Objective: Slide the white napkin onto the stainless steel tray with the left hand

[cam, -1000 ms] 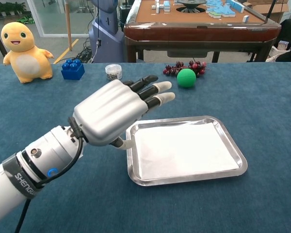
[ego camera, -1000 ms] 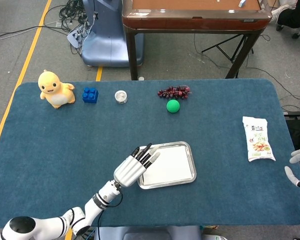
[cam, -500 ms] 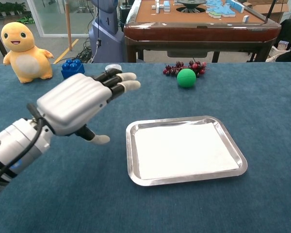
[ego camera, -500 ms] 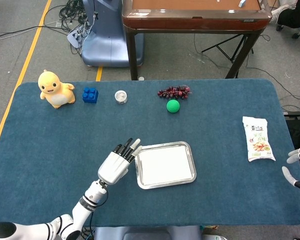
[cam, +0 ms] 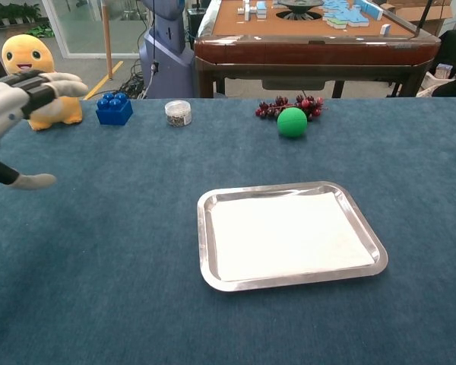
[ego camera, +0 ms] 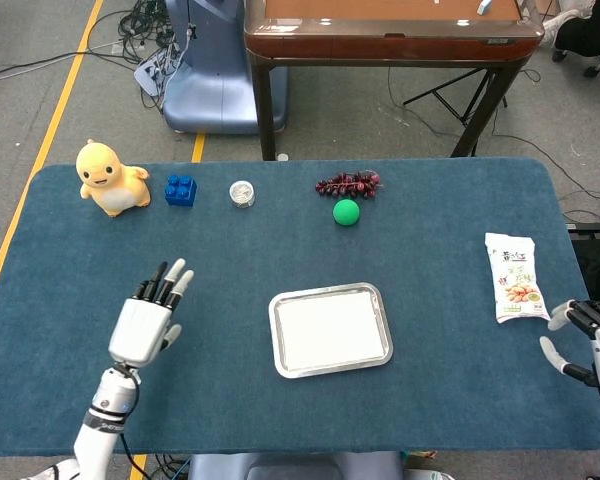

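Worktop (ego camera: 280, 420): blue cloth, wide, carries everything below.

Stainless steel tray (ego camera: 276, 322): sits near the front centre, flat, rim intact all round.

White napkin (ego camera: 330, 330): lies inside the tray, flat, filling most of the floor, edges within the rim in both views. Judged from this, the slide is done.

Left hand (ego camera: 145, 322): well left of the tray, above the cloth, fingers spread and straight, holding nothing. In the chest view only its fingers, thumb and part of its back show at the left edge.

Right hand (ego camera: 587, 340): at the right edge of the worktop, partly cut off by the frame. Fingers look loosely parted and nothing shows in them.

Snack packet (ego camera: 515, 277): near the right hand, flat on the cloth.

Yellow toy (ego camera: 107, 177), blue brick (ego camera: 180, 189), small jar (ego camera: 242, 193), grapes (ego camera: 348, 183), green ball (ego camera: 346, 211): ranged along the back, well apart from the tray.

Risk, as a judgement: little remains. A return sweep of the left hand over the tray could catch the rim and shift it, or drag the napkin out. The right hand, if it drifts, could nudge the packet.
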{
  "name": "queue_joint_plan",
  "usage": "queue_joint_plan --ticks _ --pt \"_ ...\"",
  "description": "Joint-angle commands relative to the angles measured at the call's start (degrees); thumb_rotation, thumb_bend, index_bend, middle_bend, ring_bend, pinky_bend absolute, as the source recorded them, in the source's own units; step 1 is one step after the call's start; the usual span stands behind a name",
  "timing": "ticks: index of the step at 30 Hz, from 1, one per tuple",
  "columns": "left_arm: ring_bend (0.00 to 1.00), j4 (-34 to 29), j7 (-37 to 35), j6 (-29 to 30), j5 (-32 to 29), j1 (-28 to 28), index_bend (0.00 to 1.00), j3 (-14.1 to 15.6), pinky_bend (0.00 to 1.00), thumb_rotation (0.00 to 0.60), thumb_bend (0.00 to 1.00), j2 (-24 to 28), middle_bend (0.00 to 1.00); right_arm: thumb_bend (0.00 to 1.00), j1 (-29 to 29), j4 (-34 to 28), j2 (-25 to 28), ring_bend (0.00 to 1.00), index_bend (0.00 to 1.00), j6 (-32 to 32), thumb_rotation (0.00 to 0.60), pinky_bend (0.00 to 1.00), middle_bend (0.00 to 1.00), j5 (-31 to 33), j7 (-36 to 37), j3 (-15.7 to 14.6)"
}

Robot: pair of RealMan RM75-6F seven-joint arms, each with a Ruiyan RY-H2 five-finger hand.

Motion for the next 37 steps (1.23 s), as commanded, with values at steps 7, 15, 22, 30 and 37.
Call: queue_joint_plan --ticks 7,15,22,30,37 --pt "0.06 -6.95 1.93 4.78 -3.91 7.22 0.11 1.71 0.31 0.600 0.17 6.90 0.08 0.30 1.06 -0.56 -1.25 0.34 0.54 -1.91 0.600 0.44 0.44 -1.05 -4.29 -0.97" --pt "0.06 -10.88 -1.65 7.90 -5.75 12.49 0.11 2.93 0.30 0.600 0.17 12.07 0.06 0.30 2.04 -0.74 -1.79 0.34 0.54 -4.12 0.600 0.44 0.44 -1.79 -7.47 -1.97" --pt "0.06 -9.73 -5.18 10.48 -5.58 16.57 0.12 4.19 0.30 0.600 0.17 13.18 0.04 0.30 2.44 -0.96 -2.86 0.34 0.54 -4.99 0.600 0.44 0.44 -1.31 -10.05 -2.13" --pt "0.05 -7.45 -10.11 12.44 -3.87 19.31 0.13 4.15 0.29 0.600 0.17 13.99 0.04 0.30 2.93 -1.04 -3.41 0.34 0.54 -5.90 0.600 0.44 0.44 -0.91 -11.38 -2.28" --pt "0.05 -6.54 -12.13 12.06 -3.29 19.95 0.13 3.13 0.28 0.600 0.17 13.99 0.04 0.30 3.62 -0.87 -3.90 0.34 0.54 -7.35 0.600 0.44 0.44 0.13 -12.44 -2.21"
